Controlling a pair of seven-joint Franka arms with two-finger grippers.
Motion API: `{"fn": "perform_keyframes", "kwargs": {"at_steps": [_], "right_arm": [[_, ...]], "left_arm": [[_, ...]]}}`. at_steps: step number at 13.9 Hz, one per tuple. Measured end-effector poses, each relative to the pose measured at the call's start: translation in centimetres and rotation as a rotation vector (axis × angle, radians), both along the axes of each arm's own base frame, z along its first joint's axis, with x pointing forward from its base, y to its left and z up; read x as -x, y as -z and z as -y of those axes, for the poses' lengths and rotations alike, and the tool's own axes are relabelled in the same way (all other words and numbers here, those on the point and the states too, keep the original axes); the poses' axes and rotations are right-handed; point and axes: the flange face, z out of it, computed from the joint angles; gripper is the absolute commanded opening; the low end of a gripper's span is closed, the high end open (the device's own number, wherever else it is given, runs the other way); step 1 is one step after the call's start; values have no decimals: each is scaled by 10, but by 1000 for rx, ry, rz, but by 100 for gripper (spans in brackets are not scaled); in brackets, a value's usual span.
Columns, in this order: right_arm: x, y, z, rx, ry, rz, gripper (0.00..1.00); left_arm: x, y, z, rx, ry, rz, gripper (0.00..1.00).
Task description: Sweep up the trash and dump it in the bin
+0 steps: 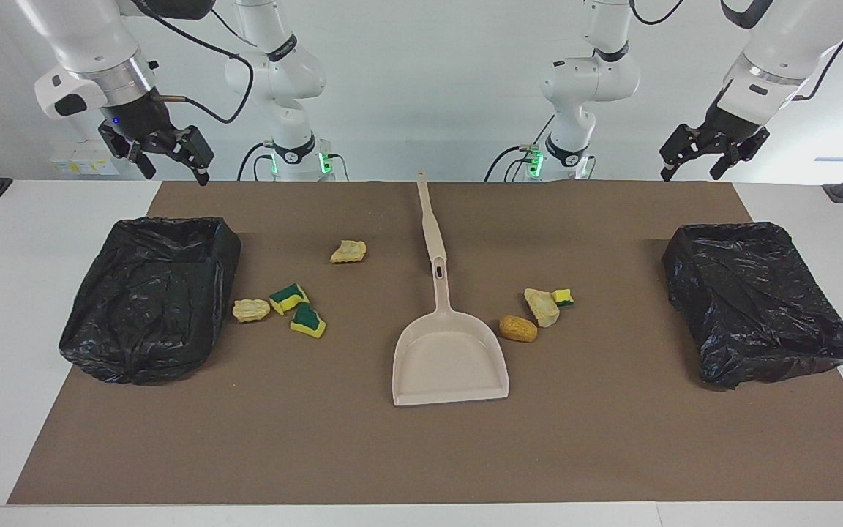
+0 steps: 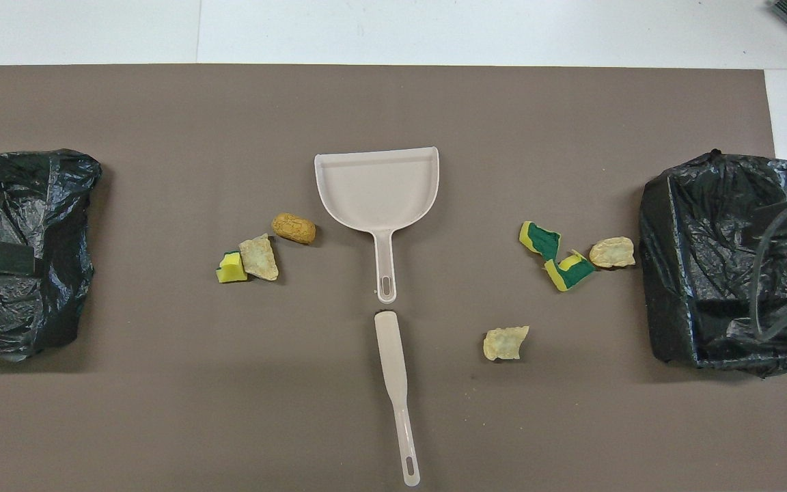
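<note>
With both the left gripper point(image 1: 710, 157) and right gripper point(image 1: 162, 154) wide open and empty, we should grasp the beige plastic dustpan point(image 1: 451, 359) by its handle, low and square.

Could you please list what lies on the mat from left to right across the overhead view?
Black-lined bin → sponge piece → orange-brown lump → dustpan → tan chunk → second black-lined bin.

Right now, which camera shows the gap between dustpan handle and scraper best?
The overhead view: the dustpan and scraper lie end to end with brown mat between them. In the facing view they overlap into one line.
</note>
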Motion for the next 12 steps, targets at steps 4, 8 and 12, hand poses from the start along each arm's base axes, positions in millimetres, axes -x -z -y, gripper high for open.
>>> {"fn": "perform_keyframes", "kwargs": {"at_steps": [4, 8, 12], "right_arm": [[1, 2, -2, 0, -3, -5, 100], [3, 1, -4, 0, -7, -2, 100], [3, 2, -4, 0, -7, -4, 100]], "left_arm": [[0, 0, 0, 0, 0, 0, 100], [0, 0, 0, 0, 0, 0, 100], [0, 1, 3, -1, 5, -3, 100]]}}
